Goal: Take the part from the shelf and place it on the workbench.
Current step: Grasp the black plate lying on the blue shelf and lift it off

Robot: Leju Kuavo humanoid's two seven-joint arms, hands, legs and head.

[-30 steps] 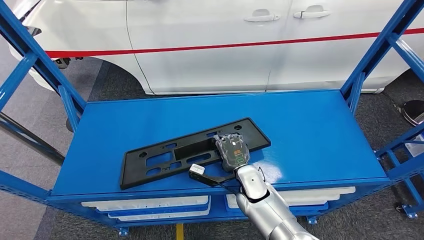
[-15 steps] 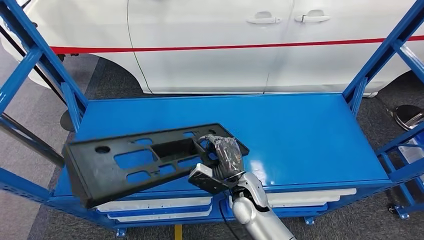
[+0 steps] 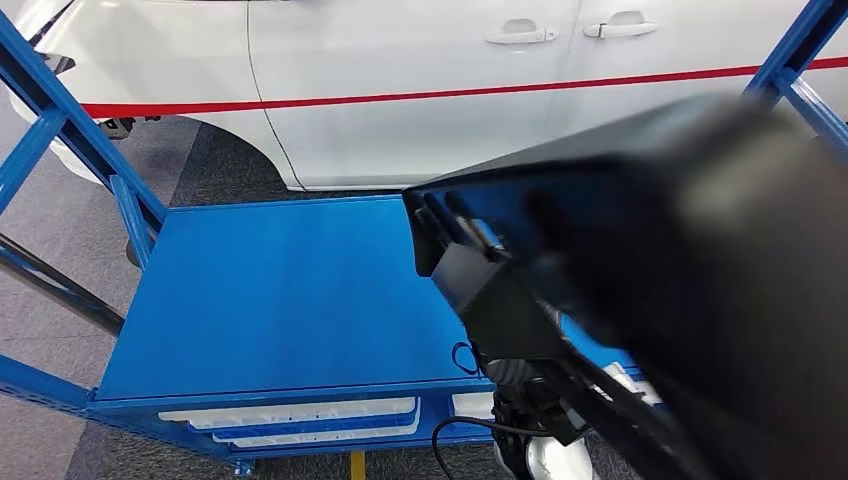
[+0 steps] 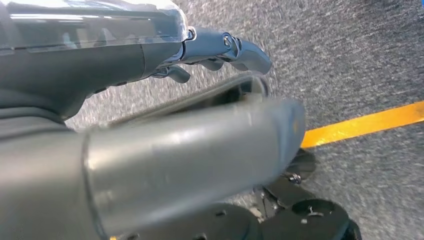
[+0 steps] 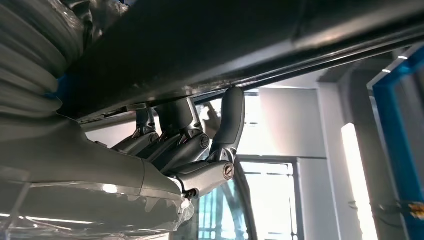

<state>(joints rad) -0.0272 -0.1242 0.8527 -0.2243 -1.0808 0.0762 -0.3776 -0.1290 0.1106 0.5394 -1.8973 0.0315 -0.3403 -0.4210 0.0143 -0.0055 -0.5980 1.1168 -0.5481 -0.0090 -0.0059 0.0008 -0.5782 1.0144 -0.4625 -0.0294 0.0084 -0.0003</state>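
The black plastic part (image 3: 700, 250), a long flat panel with cut-outs, is up off the blue shelf top (image 3: 280, 290) and very close to the head camera, blurred across the right half of that view. My right hand (image 5: 190, 150) grips it from below, dark fingers (image 5: 231, 117) pressed against the part's underside (image 5: 250, 40). Its silver forearm (image 3: 555, 462) shows under the part in the head view. My left hand (image 4: 220, 47) hangs beside my body over the grey floor, fingers apart and holding nothing.
The blue shelf frame has slanted posts at the left (image 3: 60, 130) and right (image 3: 790, 60). White trays (image 3: 290, 412) sit on the lower tier. A white car (image 3: 400, 90) stands just behind. A yellow floor line (image 4: 365, 122) runs below the left hand.
My right hand has lifted the black part off the shelf top and swung it up and to the right, close to the head camera. The shelf top now lies bare.
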